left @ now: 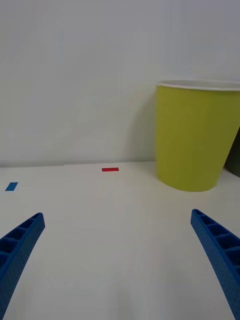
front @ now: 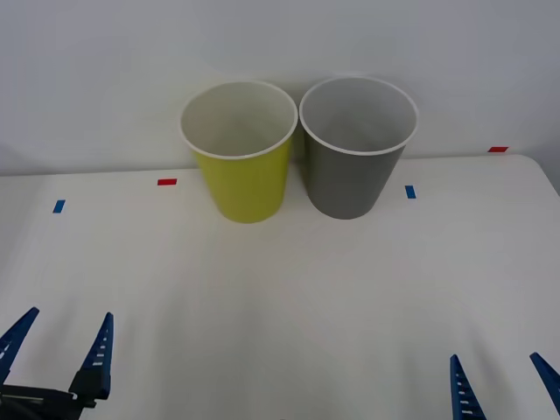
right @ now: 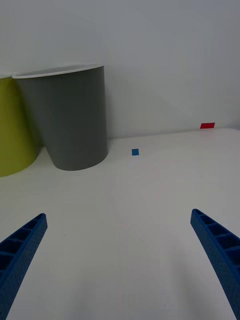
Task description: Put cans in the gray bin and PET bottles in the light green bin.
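Note:
The light green bin (front: 242,156) and the gray bin (front: 355,149) stand upright side by side at the back middle of the white table, green on the left, rims nearly touching. Nothing shows inside either bin. My left gripper (front: 59,346) hovers open at the front left corner, nothing between its fingers. My right gripper (front: 503,381) is open at the front right, also holding nothing. The right wrist view has the gray bin (right: 70,120) ahead with the green bin (right: 12,130) beside it. The left wrist view faces the green bin (left: 195,137). Cans and PET bottles are out of view.
Small tape marks lie on the table: red (front: 166,182) and blue (front: 59,206) on the left, blue (front: 409,192) and red (front: 497,150) on the right. A plain wall rises just behind the bins. The table's right edge (front: 547,179) runs near the right gripper's side.

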Robot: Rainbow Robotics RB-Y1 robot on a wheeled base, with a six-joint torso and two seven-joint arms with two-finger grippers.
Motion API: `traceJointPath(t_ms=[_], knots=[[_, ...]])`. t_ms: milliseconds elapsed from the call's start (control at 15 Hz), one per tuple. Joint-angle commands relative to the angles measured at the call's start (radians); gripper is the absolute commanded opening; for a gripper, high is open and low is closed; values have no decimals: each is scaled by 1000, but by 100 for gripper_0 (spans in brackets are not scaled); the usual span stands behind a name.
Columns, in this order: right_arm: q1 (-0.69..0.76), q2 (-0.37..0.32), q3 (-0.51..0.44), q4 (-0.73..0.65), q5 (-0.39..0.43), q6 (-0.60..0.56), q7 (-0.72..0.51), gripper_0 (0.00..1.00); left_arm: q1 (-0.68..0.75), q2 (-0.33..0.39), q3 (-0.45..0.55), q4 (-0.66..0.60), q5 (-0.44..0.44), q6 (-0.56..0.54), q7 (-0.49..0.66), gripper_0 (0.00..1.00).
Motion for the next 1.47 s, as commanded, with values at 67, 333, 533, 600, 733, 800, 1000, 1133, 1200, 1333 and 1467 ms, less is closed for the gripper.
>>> traceJointPath(t_ms=[67,333,533,600,733,800,1000,1133,1200,1333,1467], knots=[[0,0,0,0,0,0,0,100,81,-43,2,0,-58,-31,-6,100],[0,0,0,0,0,0,0,100,187,-86,8,1,-141,-77,-10,100],[0,0,0,0,0,0,0,100,196,-86,8,0,-144,-77,-12,100],[0,0,0,0,0,0,0,100,196,-86,8,0,-144,-77,-12,100],[0,0,0,0,0,0,0,100,196,-86,8,0,-144,-77,-12,100],[0,0,0,0,0,0,0,100,196,-86,8,0,-144,-77,-12,100],[0,0,0,0,0,0,0,100,196,-86,8,0,-144,-77,-12,100],[0,0,0,0,0,0,0,100,196,-86,8,0,-144,-77,-12,100],[0,0,0,0,0,0,0,100,196,-86,8,0,-144,-77,-12,100],[0,0,0,0,0,0,0,100,196,-86,8,0,-144,-77,-12,100],[0,0,0,0,0,0,0,100,196,-86,8,0,-144,-77,-12,100]])
